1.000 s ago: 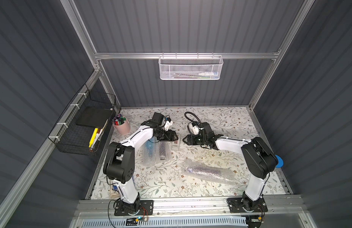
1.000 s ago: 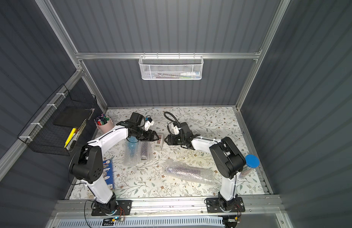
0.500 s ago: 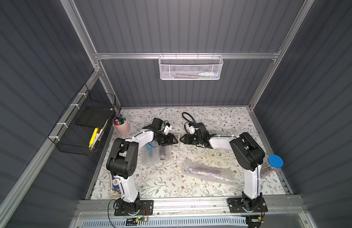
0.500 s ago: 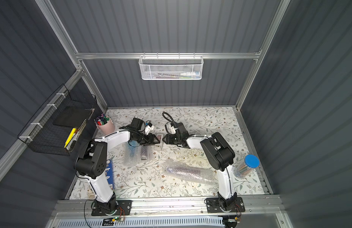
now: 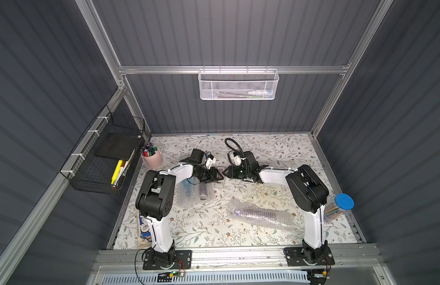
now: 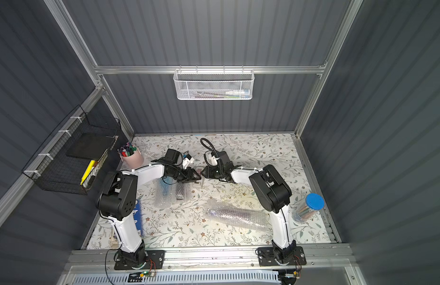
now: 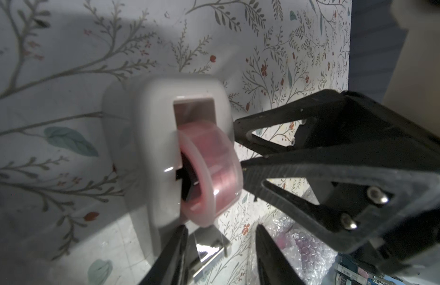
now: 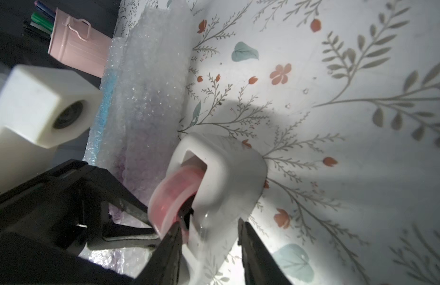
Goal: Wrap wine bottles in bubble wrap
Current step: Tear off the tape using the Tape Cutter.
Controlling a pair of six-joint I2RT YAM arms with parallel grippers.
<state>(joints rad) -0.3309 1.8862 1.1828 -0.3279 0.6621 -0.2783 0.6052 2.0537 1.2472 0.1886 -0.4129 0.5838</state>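
Left arm (image 5: 181, 172), right arm (image 5: 273, 175) stretched inward; left jaws parted astride tape dispenser (image 7: 149, 138); right jaws: grip unclear

The tape holder (image 5: 219, 184) sits in the middle of the table (image 5: 275, 153), just between my left gripper (image 5: 220, 176) and my right gripper (image 5: 226, 174). A sheet of bubble wrap (image 5: 192, 197) with two wine bottles (image 5: 203, 193) inside lies just in front of my left gripper, and a rolled bundle (image 5: 258, 213) lies nearer the front, by my right arm (image 5: 310, 192). The cup of pens (image 5: 153, 158) stands back left; the tub of sticks (image 5: 338, 207) stands far right.
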